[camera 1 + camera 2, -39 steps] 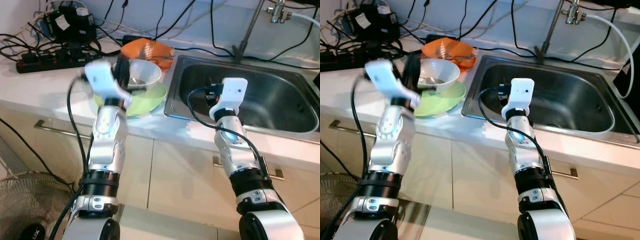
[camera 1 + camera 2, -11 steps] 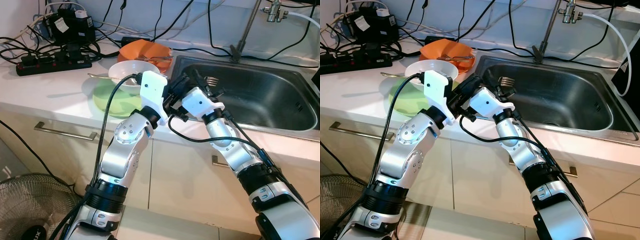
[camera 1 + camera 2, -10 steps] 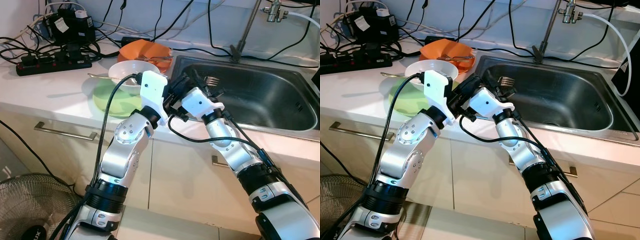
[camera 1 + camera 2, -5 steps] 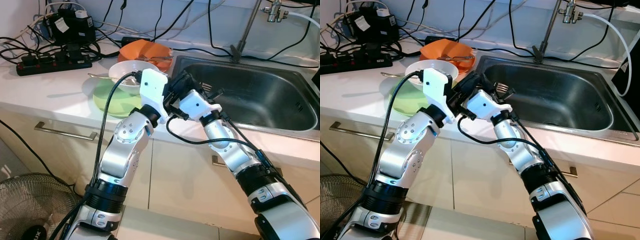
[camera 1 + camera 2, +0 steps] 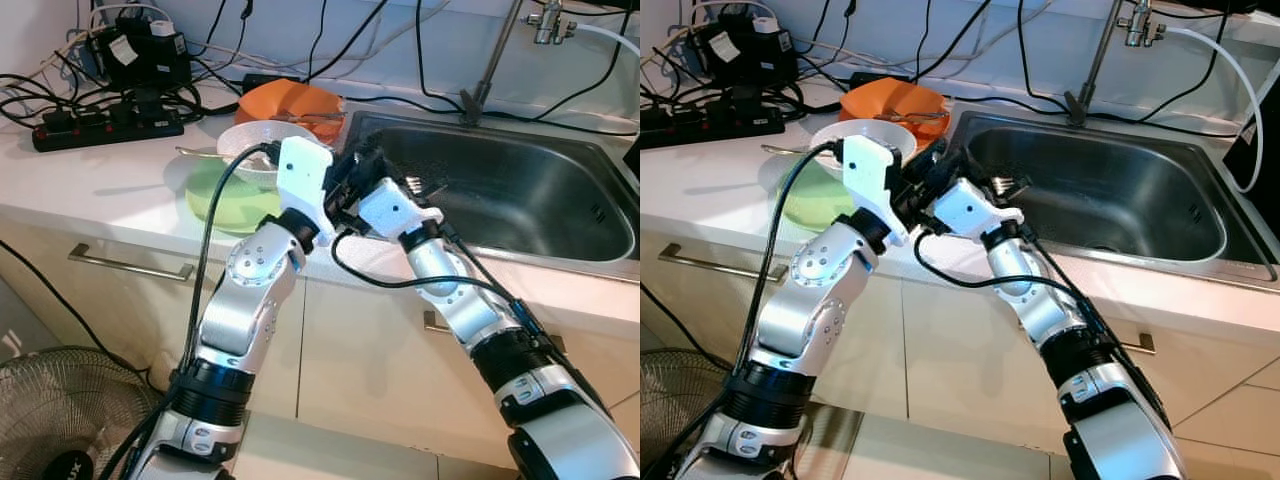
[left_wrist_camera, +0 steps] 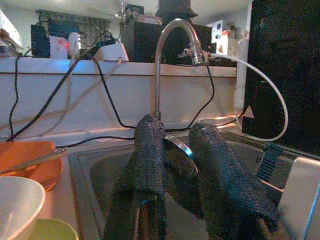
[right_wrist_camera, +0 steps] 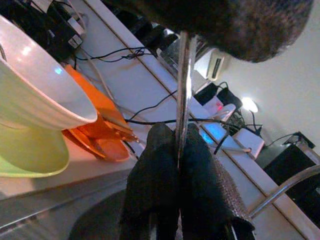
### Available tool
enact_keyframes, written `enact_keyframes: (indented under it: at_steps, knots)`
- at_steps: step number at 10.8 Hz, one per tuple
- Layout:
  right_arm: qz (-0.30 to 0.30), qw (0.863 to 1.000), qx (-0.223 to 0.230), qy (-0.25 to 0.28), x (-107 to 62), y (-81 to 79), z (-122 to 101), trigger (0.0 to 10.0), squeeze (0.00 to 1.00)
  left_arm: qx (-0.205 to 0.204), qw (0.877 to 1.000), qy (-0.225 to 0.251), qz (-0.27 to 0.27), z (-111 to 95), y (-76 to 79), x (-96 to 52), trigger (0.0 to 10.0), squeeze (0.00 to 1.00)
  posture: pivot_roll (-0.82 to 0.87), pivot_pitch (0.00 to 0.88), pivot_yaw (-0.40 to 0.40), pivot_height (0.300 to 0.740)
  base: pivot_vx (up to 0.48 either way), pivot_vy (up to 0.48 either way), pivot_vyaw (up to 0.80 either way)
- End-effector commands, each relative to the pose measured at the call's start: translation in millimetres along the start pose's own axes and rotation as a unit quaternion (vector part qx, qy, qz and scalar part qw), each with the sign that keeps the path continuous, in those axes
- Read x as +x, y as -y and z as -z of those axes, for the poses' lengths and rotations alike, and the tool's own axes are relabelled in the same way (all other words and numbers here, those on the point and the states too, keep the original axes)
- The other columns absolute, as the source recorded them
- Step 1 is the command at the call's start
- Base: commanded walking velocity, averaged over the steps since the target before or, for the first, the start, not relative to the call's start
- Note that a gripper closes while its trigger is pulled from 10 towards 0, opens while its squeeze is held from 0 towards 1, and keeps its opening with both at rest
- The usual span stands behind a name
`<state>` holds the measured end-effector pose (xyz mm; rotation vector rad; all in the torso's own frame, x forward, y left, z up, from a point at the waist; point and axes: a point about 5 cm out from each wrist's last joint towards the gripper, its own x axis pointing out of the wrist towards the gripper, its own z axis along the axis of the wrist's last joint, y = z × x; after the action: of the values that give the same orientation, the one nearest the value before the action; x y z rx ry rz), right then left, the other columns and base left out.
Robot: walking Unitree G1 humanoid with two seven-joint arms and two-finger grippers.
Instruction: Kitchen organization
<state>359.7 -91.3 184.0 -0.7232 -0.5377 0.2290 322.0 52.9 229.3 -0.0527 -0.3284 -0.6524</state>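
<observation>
The sink [image 5: 530, 215] is the largest fixture, and its basin is the probable drop point for used cutlery, which would explain why both arms converge at its left rim. The counter [image 5: 110, 185] beside it carries a stack kept together for handling: a green plate [image 5: 215, 205] with a white bowl [image 5: 245, 150] set in it, and an orange bowl [image 5: 290, 100] just behind, holding a utensil. The right gripper [image 7: 176, 137] has its fingers pressed together on the thin metal handle of the fork [image 5: 425, 186], whose tines project over the basin. The left gripper [image 6: 175, 137] sits directly against the right one, with a bright metal piece between its fingers. It does not clamp that piece. The arrangement suggests a hand-to-hand transfer, or a regrip, before release. The pale labels on the black box [image 5: 140, 50] and the lettering on the fan [image 5: 60, 440] are too small to read.
</observation>
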Motion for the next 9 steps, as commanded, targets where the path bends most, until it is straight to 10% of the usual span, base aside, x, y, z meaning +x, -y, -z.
enact_keyframes:
  at_steps: [1,7,8,9]
  knots:
    - [0.031,0.999,0.012,-0.007,3.7,12.3,1.3,0.0,0.0,-0.001,1.0,-0.001,-0.007,0.8,-2.9,-1.1,10.0,1.0,0.19,0.0,-0.034,0.74,0.0,0.0,0.0]
    - [0.041,0.998,0.029,-0.025,4.7,13.9,6.6,0.0,0.0,-0.12,0.986,0.096,-0.059,-28.9,-21.9,-2.9,10.0,1.0,0.21,0.0,-0.038,0.74,0.0,0.0,0.0]
    - [0.039,0.998,0.03,-0.028,4.1,12.6,7.6,0.0,0.0,-0.141,0.983,0.104,-0.047,-31.8,-20.4,-3.4,10.0,0.0,0.21,0.0,-0.038,0.74,0.0,0.0,0.0]
    - [0.038,0.998,0.031,-0.028,4.3,12.2,7.5,0.0,0.0,-0.159,0.982,0.103,-0.026,-32.3,-16.2,-4.0,10.0,0.0,0.21,0.0,-0.039,0.74,0.0,0.0,0.0]
